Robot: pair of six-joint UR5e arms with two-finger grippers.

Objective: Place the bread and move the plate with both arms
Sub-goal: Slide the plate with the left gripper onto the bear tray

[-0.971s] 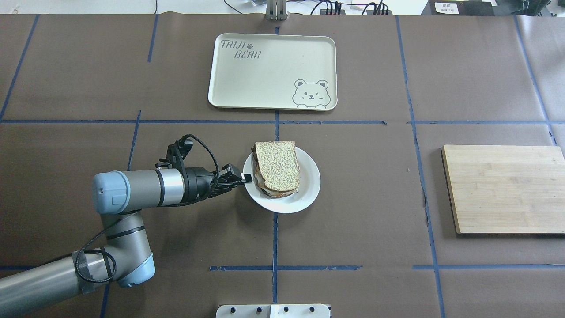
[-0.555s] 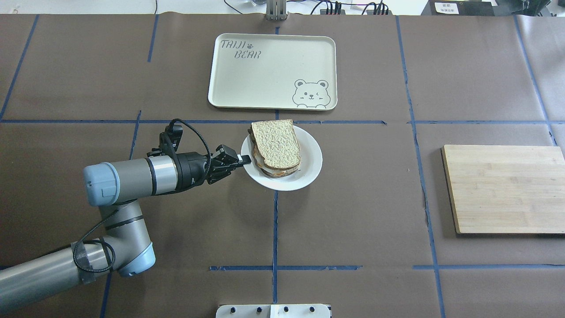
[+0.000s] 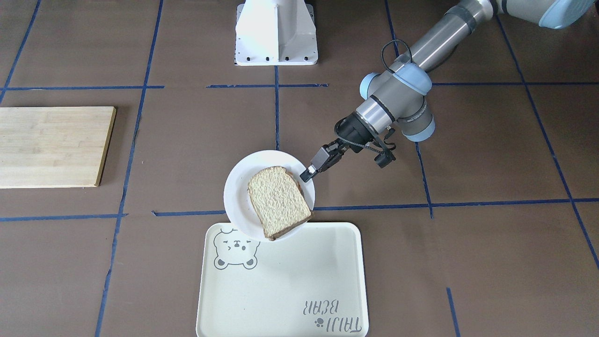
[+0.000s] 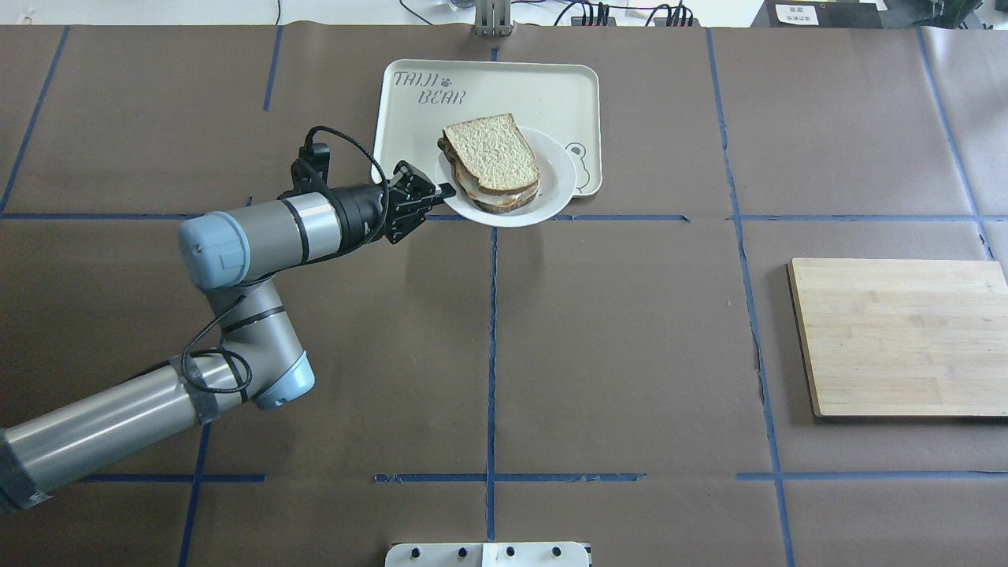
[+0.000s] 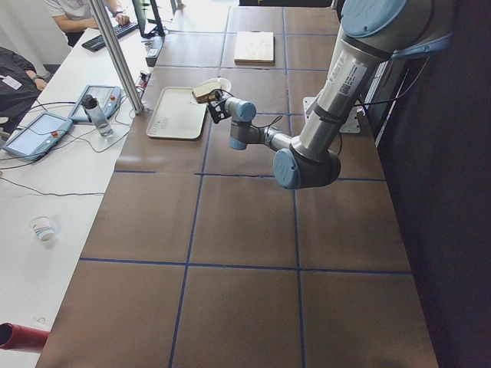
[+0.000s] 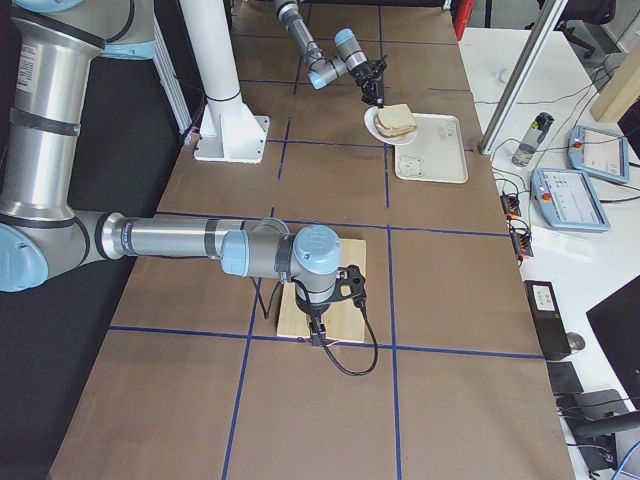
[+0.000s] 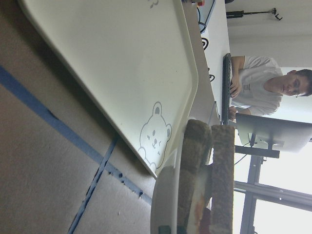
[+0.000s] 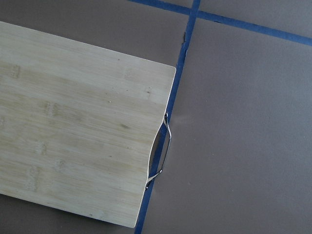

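The white plate (image 4: 561, 177) carries the bread (image 4: 492, 153), a pale tan slice lying on top of a second slice with filling between them. My left gripper (image 4: 447, 190) is shut on the plate's left rim and holds it in the air over the near edge of the cream bear tray (image 4: 504, 90). From the front, the plate (image 3: 238, 192) and bread (image 3: 278, 202) overlap the tray's edge, and my left gripper (image 3: 305, 177) pinches the rim. My right gripper (image 6: 320, 330) hangs over the cutting board; I cannot tell if it is open.
The wooden cutting board (image 4: 898, 335) lies at the right of the table and fills about the left half of the right wrist view (image 8: 73, 131). The white pedestal (image 3: 276, 32) stands at the robot's side. Operators sit beyond the tray's far side.
My left arm has lifted the plate with the bread and carried it away from the robot, from the table's middle to over the tray's near edge.
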